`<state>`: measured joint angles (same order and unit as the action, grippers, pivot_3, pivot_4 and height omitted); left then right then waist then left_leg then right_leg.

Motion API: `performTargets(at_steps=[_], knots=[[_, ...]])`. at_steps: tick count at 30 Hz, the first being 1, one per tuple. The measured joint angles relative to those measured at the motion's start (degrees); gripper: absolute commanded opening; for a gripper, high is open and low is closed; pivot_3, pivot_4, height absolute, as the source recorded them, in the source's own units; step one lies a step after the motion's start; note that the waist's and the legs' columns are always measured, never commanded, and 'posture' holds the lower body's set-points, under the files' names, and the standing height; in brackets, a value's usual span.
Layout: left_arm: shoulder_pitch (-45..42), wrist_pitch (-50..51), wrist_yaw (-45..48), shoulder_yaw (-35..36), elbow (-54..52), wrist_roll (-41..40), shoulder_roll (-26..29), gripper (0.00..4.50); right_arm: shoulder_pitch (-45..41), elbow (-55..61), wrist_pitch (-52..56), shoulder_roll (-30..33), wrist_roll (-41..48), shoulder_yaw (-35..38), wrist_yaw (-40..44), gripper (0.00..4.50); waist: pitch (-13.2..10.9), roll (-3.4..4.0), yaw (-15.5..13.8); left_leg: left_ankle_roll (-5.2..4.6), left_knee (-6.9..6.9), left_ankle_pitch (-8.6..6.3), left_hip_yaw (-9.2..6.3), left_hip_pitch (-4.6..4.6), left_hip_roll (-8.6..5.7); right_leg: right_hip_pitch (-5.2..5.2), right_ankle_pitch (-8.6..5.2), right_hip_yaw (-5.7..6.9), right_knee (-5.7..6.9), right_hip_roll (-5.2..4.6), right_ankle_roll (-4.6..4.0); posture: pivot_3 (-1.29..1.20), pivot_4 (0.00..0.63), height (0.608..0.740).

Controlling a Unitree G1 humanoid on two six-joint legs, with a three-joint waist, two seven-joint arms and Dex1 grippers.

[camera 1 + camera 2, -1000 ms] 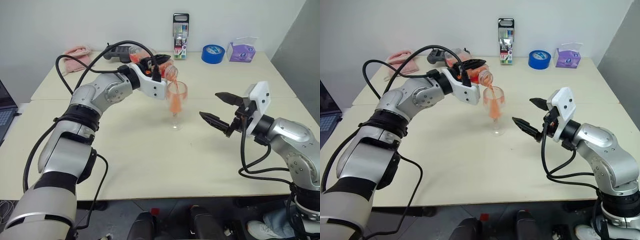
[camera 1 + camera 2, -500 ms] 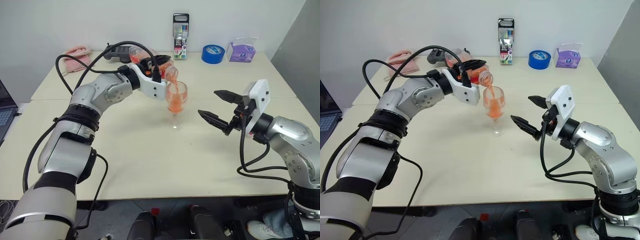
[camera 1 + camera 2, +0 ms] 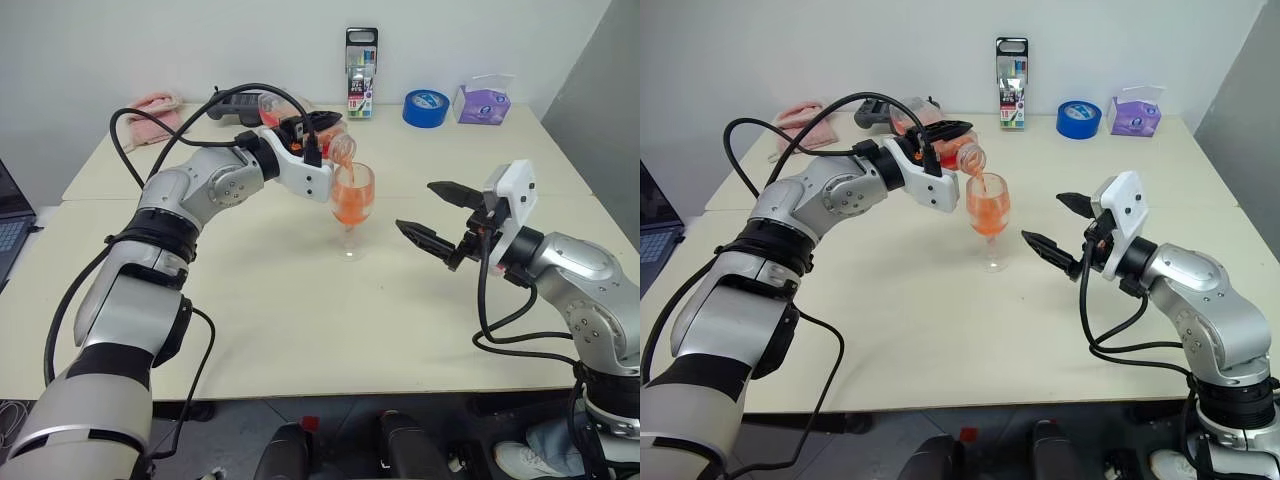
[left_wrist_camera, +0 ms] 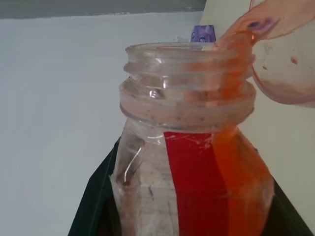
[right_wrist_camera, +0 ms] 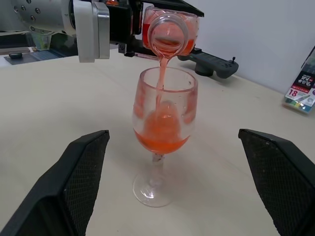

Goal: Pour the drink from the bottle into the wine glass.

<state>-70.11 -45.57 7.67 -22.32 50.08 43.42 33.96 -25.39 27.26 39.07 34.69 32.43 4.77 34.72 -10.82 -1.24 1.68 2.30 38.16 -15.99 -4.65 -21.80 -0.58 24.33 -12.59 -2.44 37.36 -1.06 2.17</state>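
My left gripper (image 3: 322, 133) is shut on the small clear bottle (image 3: 338, 143), which lies tipped with its uncapped mouth over the wine glass (image 3: 352, 205). A thin stream of orange-red drink (image 5: 158, 83) runs from the mouth into the bowl, and more drink (image 5: 160, 139) fills the bowl's lower part. The left wrist view shows the bottle (image 4: 192, 162) close up, with its red label and liquid along its lower side. The glass stands upright on the table. Right of the glass, my right gripper (image 3: 416, 206) hovers open, level and pointing at it, apart from it.
Along the table's far edge stand a marker pack (image 3: 361, 72), a blue tape roll (image 3: 426, 107) and a purple tissue box (image 3: 483, 102). A pink cloth (image 3: 155, 108) and a black controller (image 3: 235, 103) lie at the far left. A laptop (image 3: 10, 225) shows at the left edge.
The drink in the glass has risen while the stream keeps running. Both arms have stayed where they were.
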Motion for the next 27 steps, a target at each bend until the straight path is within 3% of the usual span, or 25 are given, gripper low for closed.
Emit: performTargets(at_steps=[12,27], knots=[[-0.43,-0.26,-0.32,-0.05,0.52,-0.52,-0.17,1.71,-0.11,-0.11,-0.6,-0.5,-0.32,-0.44,0.0,4.5,0.0,0.0,0.01,0.0,0.12,0.0,0.0,0.09,-0.02,0.01,-0.01,-0.01,0.34,0.0,0.01,0.0,0.15,0.74],[4.36,9.9,24.16,9.33,0.45,-29.12,-5.93,1.69,-3.47,-1.2,-0.64,-1.06,0.41,-0.36,0.29,4.5,0.0,0.0,0.17,0.0,0.2,0.0,-0.02,0.06,-0.01,0.04,-0.01,-0.01,0.43,0.01,0.0,0.0,0.15,0.74]])
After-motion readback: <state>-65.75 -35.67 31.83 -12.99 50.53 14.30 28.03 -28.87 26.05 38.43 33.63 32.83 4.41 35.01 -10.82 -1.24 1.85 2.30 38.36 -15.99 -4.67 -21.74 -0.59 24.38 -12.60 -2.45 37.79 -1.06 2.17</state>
